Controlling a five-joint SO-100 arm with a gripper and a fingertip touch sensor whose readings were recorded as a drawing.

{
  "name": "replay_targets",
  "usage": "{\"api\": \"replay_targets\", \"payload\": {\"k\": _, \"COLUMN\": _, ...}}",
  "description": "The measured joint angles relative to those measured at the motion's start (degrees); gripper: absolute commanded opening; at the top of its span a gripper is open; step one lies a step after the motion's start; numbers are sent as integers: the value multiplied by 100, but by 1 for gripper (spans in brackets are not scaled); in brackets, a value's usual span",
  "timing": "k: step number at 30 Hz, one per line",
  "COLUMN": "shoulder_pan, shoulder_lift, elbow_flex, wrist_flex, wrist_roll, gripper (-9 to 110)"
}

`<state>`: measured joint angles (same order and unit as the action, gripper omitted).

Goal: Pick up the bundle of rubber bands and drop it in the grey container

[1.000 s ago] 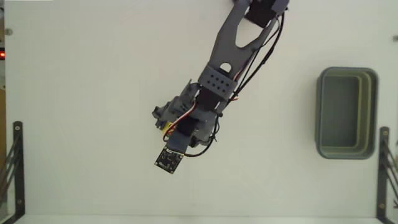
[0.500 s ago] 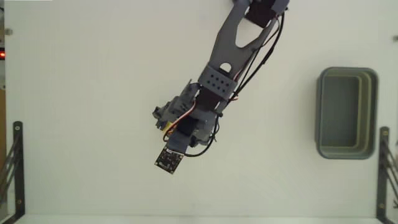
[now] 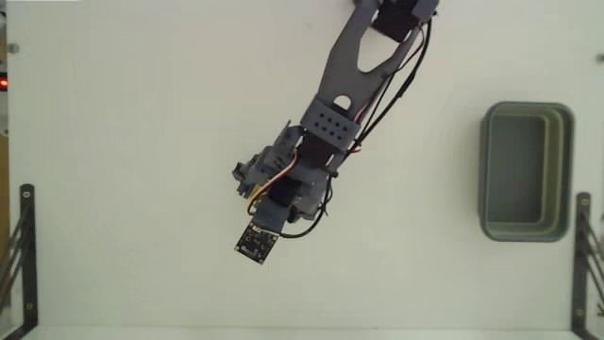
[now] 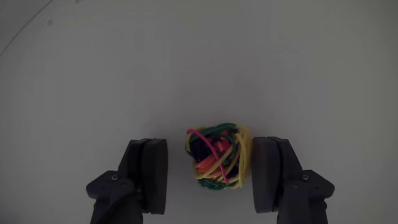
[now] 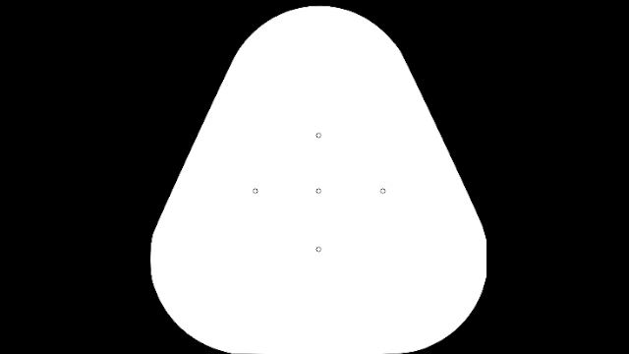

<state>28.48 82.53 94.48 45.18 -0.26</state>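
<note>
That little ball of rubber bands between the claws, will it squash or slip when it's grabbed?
The bundle of rubber bands is a loose tangle of thin loops, so it will probably squash rather than resist. Rubber likely grips the fingers well. A stray loop might snag. The gripper is open around it.

arm (image 3: 344, 80): stretched over table; end effector (image 4: 211, 171): fingers apart, pointing down

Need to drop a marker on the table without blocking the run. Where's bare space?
Bare: the whole left half of the table in the fixed view, and the strip between arm and tub. Crowded: mid-table, where the open gripper straddles the bands, and the brackets at the lower corners.
</note>
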Motion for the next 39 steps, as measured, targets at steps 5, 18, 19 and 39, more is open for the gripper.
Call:
{"api": "replay_targets", "payload": {"k": 5, "shoulder_pan": 0, "shoulder_lift": 0, "elbow_flex": 0, "wrist_flex": 0, "wrist_roll": 0, "gripper": 78}}
{"api": "replay_targets", "payload": {"k": 18, "shoulder_pan": 0, "shoulder_lift": 0, "elbow_flex": 0, "wrist_flex": 0, "wrist_roll": 0, "gripper": 75}}
{"api": "replay_targets", "payload": {"k": 19, "shoulder_pan": 0, "shoulder_lift": 0, "elbow_flex": 0, "wrist_flex": 0, "wrist_roll": 0, "gripper": 75}}
{"api": "replay_targets", "payload": {"k": 39, "shoulder_pan": 0, "shoulder_lift": 0, "elbow_flex": 0, "wrist_flex": 0, "wrist_roll": 0, "gripper": 69}}
